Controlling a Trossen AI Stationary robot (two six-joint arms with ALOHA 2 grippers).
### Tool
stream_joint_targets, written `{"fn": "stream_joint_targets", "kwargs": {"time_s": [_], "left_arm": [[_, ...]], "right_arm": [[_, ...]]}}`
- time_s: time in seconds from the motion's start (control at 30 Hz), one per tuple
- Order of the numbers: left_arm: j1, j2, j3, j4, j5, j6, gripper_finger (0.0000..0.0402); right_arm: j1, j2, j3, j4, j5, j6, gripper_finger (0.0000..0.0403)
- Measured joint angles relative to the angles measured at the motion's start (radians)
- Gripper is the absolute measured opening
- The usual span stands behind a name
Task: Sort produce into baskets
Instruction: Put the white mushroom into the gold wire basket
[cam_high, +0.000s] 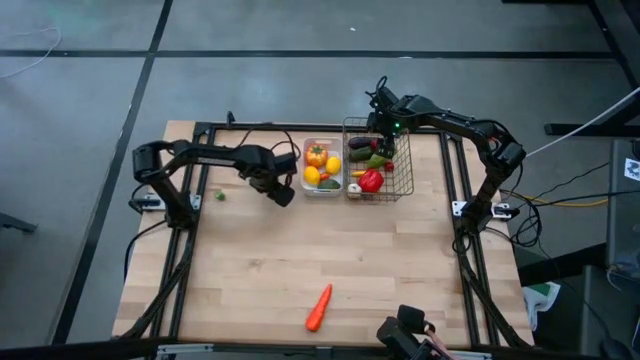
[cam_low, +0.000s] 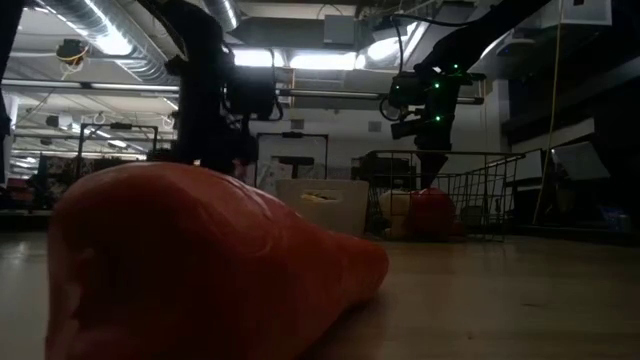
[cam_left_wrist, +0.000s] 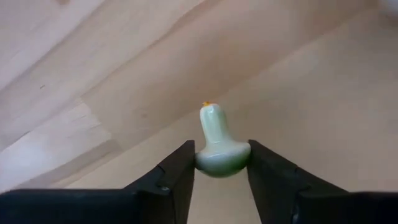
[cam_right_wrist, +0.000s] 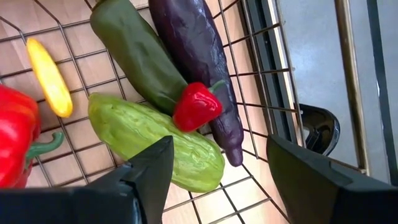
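Observation:
My left gripper (cam_high: 283, 193) is just left of the white tray (cam_high: 322, 186) and is shut on a small pale green gourd-shaped toy (cam_left_wrist: 217, 140). My right gripper (cam_right_wrist: 219, 142) is open and empty above the wire basket (cam_high: 405, 160). Below it lie a dark green cucumber (cam_right_wrist: 134, 53), a purple eggplant (cam_right_wrist: 199, 56), a light green cucumber (cam_right_wrist: 155, 140), a small red chilli (cam_right_wrist: 196, 106), a yellow chilli (cam_right_wrist: 48, 78) and a red pepper (cam_right_wrist: 15, 134). The tray holds an orange tomato (cam_high: 316, 154) and yellow lemons (cam_high: 312, 175). An orange carrot (cam_high: 318, 308) lies on the table near the front edge. My left gripper pinches the toy's wide round end (cam_left_wrist: 221, 163) between its two fingertips (cam_left_wrist: 180, 163), one on each side. The narrow neck with its orange tip (cam_left_wrist: 210, 106) points away from the fingers toward the table. The toy is held above the wood.
A tiny green piece (cam_high: 220, 196) lies on the table left of my left gripper. In the low view the carrot (cam_low: 200, 270) fills the foreground, with the tray (cam_low: 325, 205) and basket (cam_low: 460, 195) behind. Bare wood lies between the carrot and the containers.

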Motion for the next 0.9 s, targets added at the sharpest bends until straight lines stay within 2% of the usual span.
{"fn": "stream_joint_targets", "kwargs": {"time_s": [0.2,0.37,0.6,0.77,0.9], "left_arm": [[0.001,-0.088,0.047,0.002,0.048,0.081,0.0133],[0.001,-0.142,0.092,0.047,0.060,0.092,0.0133],[-0.008,-0.182,0.098,0.313,0.060,0.099,0.0133],[-0.010,-0.182,0.098,0.494,0.068,0.144,0.0134],[-0.022,-0.182,0.098,0.570,0.074,0.182,0.0134]], "right_arm": [[0.000,0.000,0.000,0.001,0.000,-0.001,0.0255],[0.000,-0.003,0.000,-0.002,0.000,-0.029,0.0255],[0.057,-0.049,0.000,-0.001,-0.017,-0.030,0.0255],[0.157,-0.105,0.000,0.007,-0.035,-0.029,0.0255],[0.254,-0.149,0.000,0.034,-0.035,-0.029,0.0255]]}}
